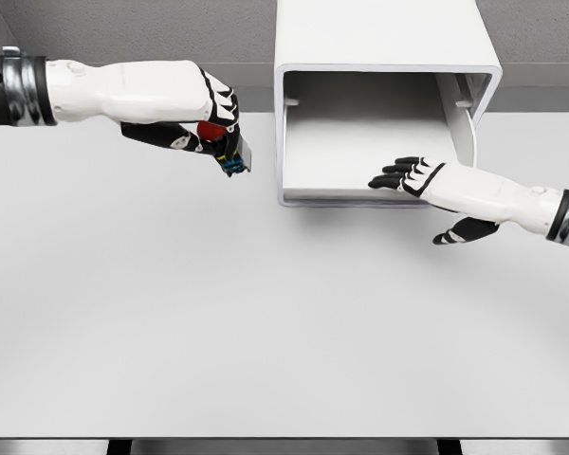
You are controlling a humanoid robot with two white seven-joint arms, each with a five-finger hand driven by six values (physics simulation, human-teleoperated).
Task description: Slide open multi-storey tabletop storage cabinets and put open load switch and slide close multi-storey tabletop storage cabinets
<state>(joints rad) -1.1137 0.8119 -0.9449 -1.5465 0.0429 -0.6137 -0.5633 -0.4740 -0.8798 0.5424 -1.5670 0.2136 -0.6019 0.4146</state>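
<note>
White table (266, 332) surface lies bare and wide in front of the storage cabinet (384, 57), whose drawer (360, 152) is pulled out, its front edge near the right hand (412, 175). That hand rests flat at the drawer's front rim with fingers stretched and apart, holding nothing. To the left of the drawer, the left hand (204, 123) is clamped on the load switch (229, 152), a small dark piece with a red part and blue bottom, held above the table.
</note>
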